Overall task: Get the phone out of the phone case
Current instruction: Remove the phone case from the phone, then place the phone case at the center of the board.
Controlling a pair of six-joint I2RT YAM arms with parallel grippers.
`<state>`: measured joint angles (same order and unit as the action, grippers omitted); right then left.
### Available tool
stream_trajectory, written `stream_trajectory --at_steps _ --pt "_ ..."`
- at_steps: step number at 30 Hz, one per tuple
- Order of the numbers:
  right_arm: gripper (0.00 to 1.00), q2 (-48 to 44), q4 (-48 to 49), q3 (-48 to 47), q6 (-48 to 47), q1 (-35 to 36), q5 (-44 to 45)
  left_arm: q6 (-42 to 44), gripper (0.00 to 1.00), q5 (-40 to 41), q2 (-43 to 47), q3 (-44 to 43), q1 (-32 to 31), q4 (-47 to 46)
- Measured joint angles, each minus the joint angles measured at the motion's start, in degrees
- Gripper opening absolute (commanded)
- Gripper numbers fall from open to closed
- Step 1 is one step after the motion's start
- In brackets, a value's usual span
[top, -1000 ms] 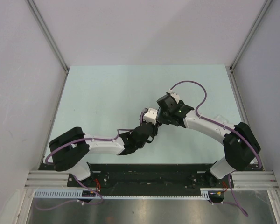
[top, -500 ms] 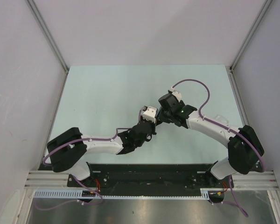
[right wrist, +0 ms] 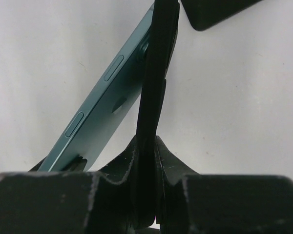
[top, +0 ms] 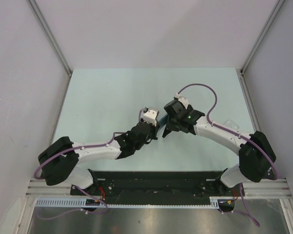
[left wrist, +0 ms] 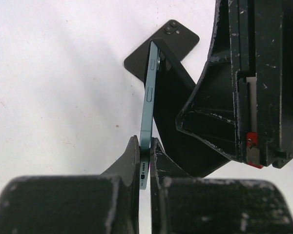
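Note:
My left gripper [left wrist: 145, 146] is shut on the bottom edge of the teal phone [left wrist: 149, 97], which is held on edge above the table. My right gripper [right wrist: 147, 144] is shut on the black phone case [right wrist: 156, 73], also seen edge-on. In the right wrist view the phone [right wrist: 100, 117] angles away to the left of the case, meeting it only near the far end. A separate black phone's camera end [left wrist: 163, 44] shows behind the phone in the left wrist view. In the top view both grippers meet at mid-table, the left [top: 154, 130] beside the right [top: 165, 129], with a teal sliver [top: 161, 121] between them.
The pale green table [top: 107, 97] is walled by grey panels left, right and behind. The black arm-base rail [top: 156, 180] runs along the near edge. A small clear thing [top: 229, 123] lies near the right wall.
My left arm has swung left and its wrist has pulled away from the right gripper. The teal phone has opened out from the case at its near end.

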<state>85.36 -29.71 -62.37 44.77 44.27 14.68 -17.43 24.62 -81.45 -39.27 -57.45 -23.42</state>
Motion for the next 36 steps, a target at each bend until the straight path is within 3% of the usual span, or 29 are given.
stream_trajectory --at_steps 9,14,25,32,36 --pt "0.00 1.27 -3.10 0.00 0.11 0.02 0.70 -0.57 0.00 -1.40 0.44 0.15 0.26 2.49" --pt "0.00 1.05 -4.26 0.00 -2.64 -3.63 -0.04 -0.61 0.00 -1.51 3.63 0.15 1.29 5.22" --pt "0.00 -5.16 -2.49 0.13 -7.76 -23.93 -7.02 -0.57 0.00 -0.02 11.08 -0.11 5.55 9.68" --pt "0.00 -5.62 8.13 0.79 -9.46 -36.41 -14.10 -0.39 0.00 9.18 4.81 -7.23 6.75 18.99" --pt "0.00 -0.66 17.09 0.76 -9.60 -43.91 -19.82 -0.55 0.00 13.70 0.11 -12.37 6.82 26.05"
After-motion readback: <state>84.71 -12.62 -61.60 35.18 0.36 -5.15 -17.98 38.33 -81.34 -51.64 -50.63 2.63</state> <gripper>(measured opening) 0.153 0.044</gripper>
